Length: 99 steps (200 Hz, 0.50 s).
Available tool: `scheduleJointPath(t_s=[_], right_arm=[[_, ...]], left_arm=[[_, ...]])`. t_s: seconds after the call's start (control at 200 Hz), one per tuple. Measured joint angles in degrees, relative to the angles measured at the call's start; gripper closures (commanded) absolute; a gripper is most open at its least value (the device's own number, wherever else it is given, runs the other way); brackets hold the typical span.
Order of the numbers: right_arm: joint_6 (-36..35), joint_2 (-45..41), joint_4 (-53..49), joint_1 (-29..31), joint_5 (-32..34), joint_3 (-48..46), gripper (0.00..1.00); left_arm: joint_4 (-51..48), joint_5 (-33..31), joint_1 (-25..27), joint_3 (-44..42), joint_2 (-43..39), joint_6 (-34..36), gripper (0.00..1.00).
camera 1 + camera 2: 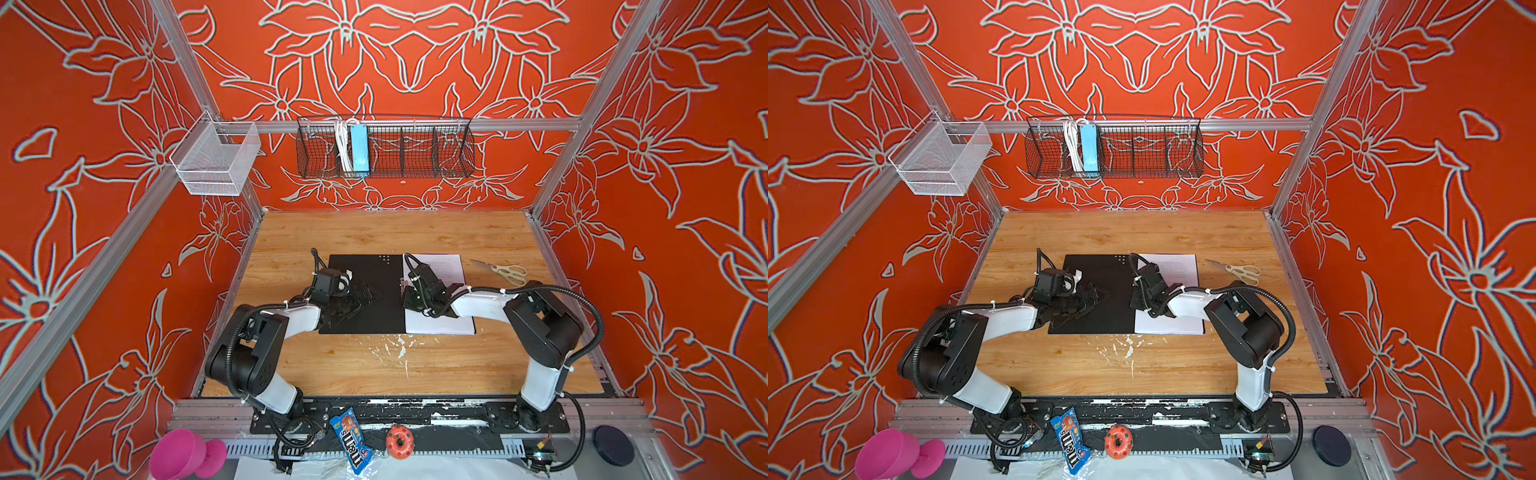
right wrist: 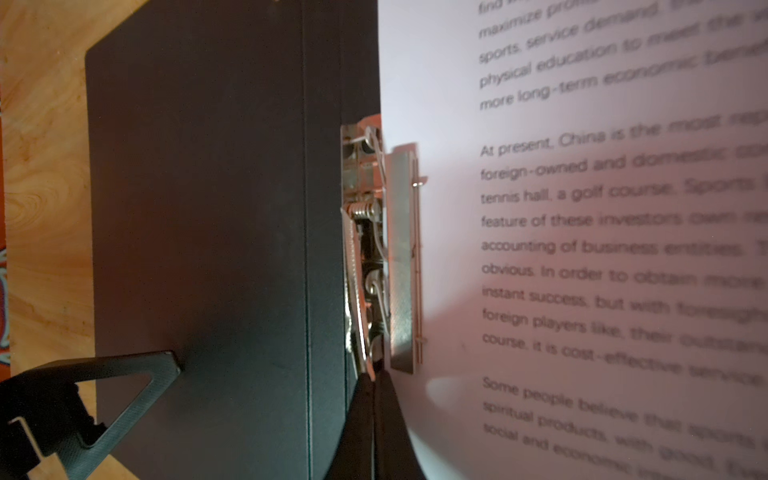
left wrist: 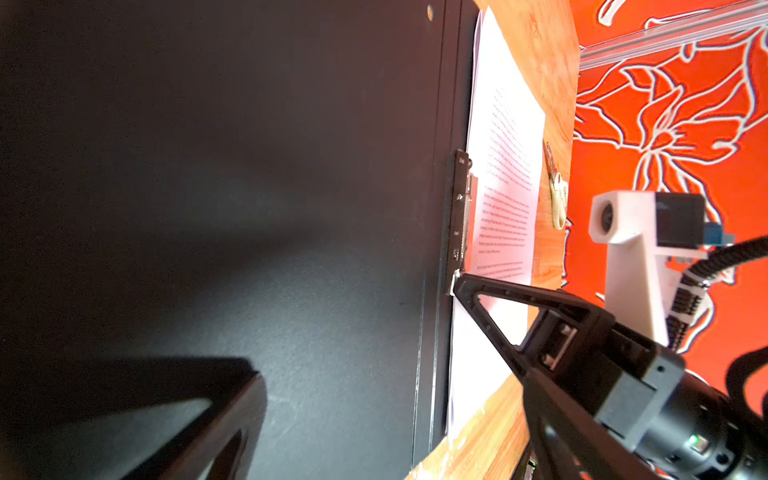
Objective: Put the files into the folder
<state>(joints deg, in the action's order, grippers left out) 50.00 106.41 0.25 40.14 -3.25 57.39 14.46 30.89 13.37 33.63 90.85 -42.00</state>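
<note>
One folder point(image 1: 365, 286) open mid-table, files point(image 1: 448, 266) on its half toward the table's right edge | left gripper point(image 1: 355, 298) spread over black flap | right gripper point(image 1: 404, 293) clenched at clip point(image 2: 365, 249), plain only in wrist views | scissors point(image 1: 505, 272) near right edge

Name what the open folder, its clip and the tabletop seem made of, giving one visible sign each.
The folder looks like matte black card or plastic board: dull, finely textured, with scored fold lines. Its clip is evidently metal: bright silvery shine, coil spring visible. The tabletop shows wood grain with a slight sheen; solid wood or laminate, I cannot tell.
</note>
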Motion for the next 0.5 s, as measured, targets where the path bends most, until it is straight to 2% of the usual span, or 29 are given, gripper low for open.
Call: scheduleJointPath(t_s=[0.275, 0.495], right_arm=[[-0.1, 1.2, 0.3, -0.1, 0.2, 1.4, 1.00], [-0.4, 0.6, 1.5, -0.9, -3.3, 0.8, 1.00]], left_arm=[[0.2, 0.3, -0.2, 0.1, 0.2, 0.2, 0.02], [0.2, 0.4, -0.2, 0.1, 0.2, 0.5, 0.02]])
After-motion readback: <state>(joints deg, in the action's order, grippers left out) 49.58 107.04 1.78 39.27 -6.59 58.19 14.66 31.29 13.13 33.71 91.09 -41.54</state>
